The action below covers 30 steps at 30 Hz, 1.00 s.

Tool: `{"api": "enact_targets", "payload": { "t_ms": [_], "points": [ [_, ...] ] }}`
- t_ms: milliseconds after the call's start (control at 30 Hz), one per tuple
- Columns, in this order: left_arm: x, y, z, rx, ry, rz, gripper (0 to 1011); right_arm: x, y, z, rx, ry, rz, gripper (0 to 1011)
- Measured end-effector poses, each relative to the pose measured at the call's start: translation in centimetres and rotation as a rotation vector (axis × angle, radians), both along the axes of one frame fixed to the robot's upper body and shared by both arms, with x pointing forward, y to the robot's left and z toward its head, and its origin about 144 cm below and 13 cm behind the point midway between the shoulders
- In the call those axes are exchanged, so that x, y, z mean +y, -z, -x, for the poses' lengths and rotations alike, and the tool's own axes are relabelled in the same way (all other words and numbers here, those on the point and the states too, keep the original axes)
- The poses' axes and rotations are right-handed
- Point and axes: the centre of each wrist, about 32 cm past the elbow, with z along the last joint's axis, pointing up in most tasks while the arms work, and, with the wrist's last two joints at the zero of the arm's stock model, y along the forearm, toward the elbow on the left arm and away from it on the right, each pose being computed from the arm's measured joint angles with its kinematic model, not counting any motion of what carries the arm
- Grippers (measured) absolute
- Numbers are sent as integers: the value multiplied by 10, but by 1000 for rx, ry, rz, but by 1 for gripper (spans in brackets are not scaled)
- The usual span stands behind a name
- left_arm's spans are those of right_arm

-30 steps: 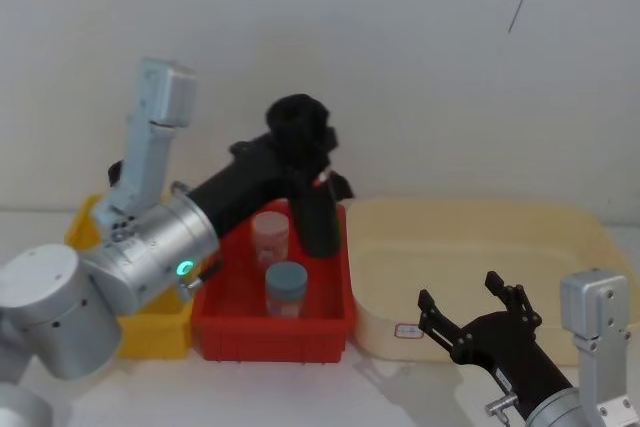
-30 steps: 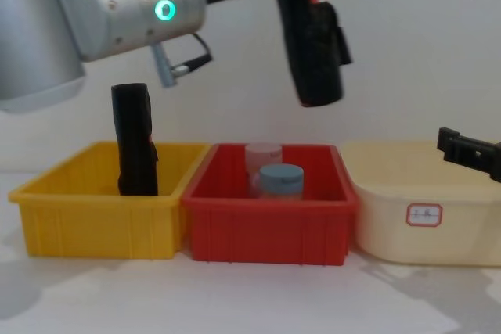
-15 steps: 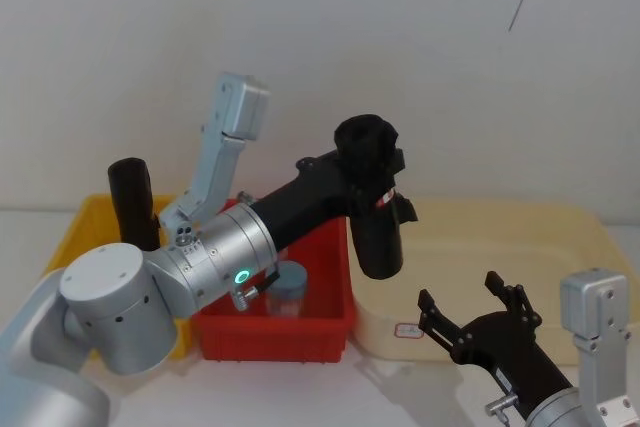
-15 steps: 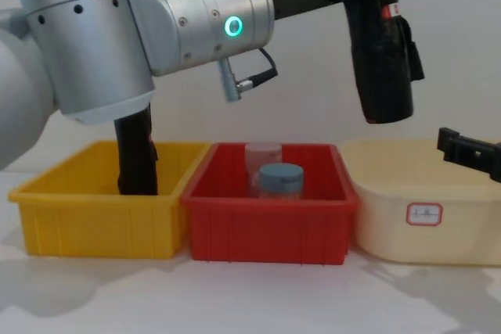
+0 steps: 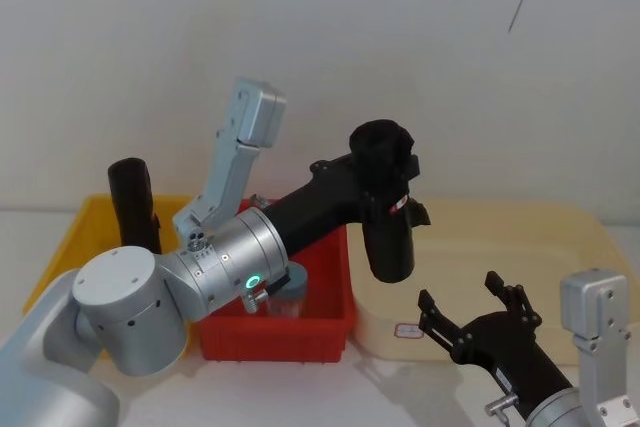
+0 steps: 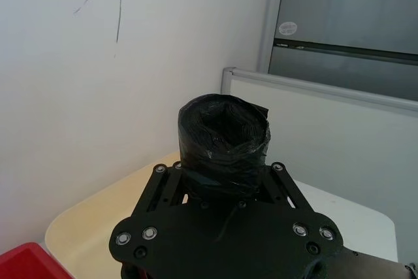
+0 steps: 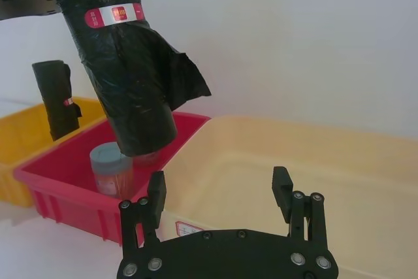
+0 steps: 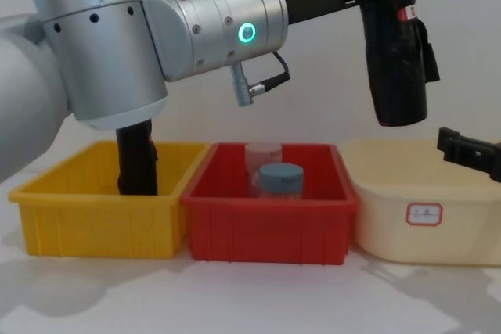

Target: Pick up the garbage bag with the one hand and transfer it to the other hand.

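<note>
Left claw [image 5: 386, 183] is clamped on the upper end of a tight black roll of plastic garbage bags [image 5: 388, 242], its black fingers pressed against either side of the roll. The roll hangs nearly upright from that grip, with a red-and-white label band [image 7: 114, 13] wrapped just below the fingers and a loose flap of plastic sticking out at one side. It is held in the air, well above the bin rims, over the spot where a red plastic bin [image 8: 266, 228] meets a cream plastic tub [image 8: 423, 232]. The silver left arm with its green ring light [image 8: 247, 33] reaches across from the left.

Right claw [image 5: 460, 292] sits low on the right, near the front of the cream tub, with its fingers spread apart and nothing between them. It is below the roll and clear of it.

Inside the red bin stand a blue-lidded jar [image 8: 280, 180] and, just behind it, a clear jar with a pale lid [image 8: 262, 154]. On the left, a yellow plastic bin [image 8: 94, 224] holds a second black roll [image 8: 137, 162] standing on end. All three containers rest side by side on the white table [image 8: 235, 295].
</note>
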Motion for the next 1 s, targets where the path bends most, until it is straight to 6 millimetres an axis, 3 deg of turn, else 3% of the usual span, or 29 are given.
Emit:
{"api": "enact_targets", "payload": {
  "t_ms": [1000],
  "points": [
    [-2, 1, 0, -16, 17, -7, 370, -1, -23, -11, -56, -164, 82, 1001]
  ]
}}
